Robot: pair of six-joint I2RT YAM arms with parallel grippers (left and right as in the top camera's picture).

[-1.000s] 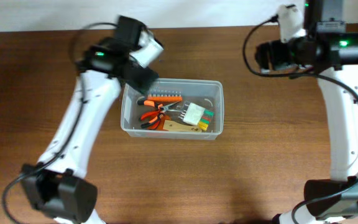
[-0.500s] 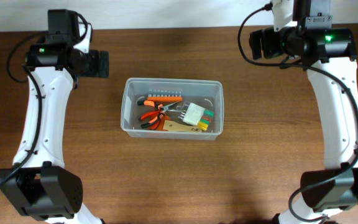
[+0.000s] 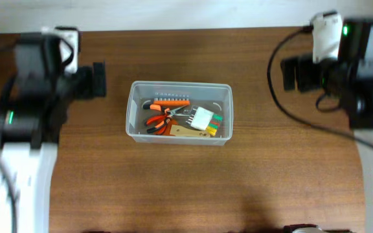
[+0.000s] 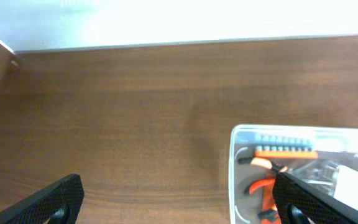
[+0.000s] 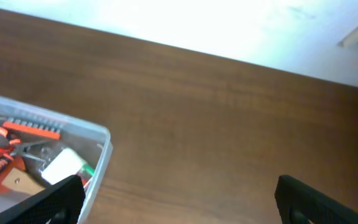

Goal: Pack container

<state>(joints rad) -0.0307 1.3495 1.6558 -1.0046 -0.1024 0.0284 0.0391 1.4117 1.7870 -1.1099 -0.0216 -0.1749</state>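
The container (image 3: 225, 90), a clear plastic bin with rounded corners, sits mid-table. It holds orange-handled pliers (image 3: 158, 120), an orange bit holder (image 3: 170, 102), a white block (image 3: 202, 118) and a tan card. My left gripper (image 3: 100, 79) is open and empty, raised left of the bin. My right gripper (image 3: 291, 73) is open and empty, raised right of it. The left wrist view shows the bin's left end (image 4: 232, 180) between the spread fingers (image 4: 179, 202). The right wrist view shows the bin's right end (image 5: 104, 155) by its spread fingers (image 5: 179, 199).
The brown wooden table (image 3: 180, 181) ends at a pale wall along the back edge (image 3: 186, 14). Both arm bodies stand tall at the left and right sides of the overhead view.
The left arm swung away from the bin's top-left corner to the left side. Both arms have since risen toward the camera. The bin and its contents have not moved.
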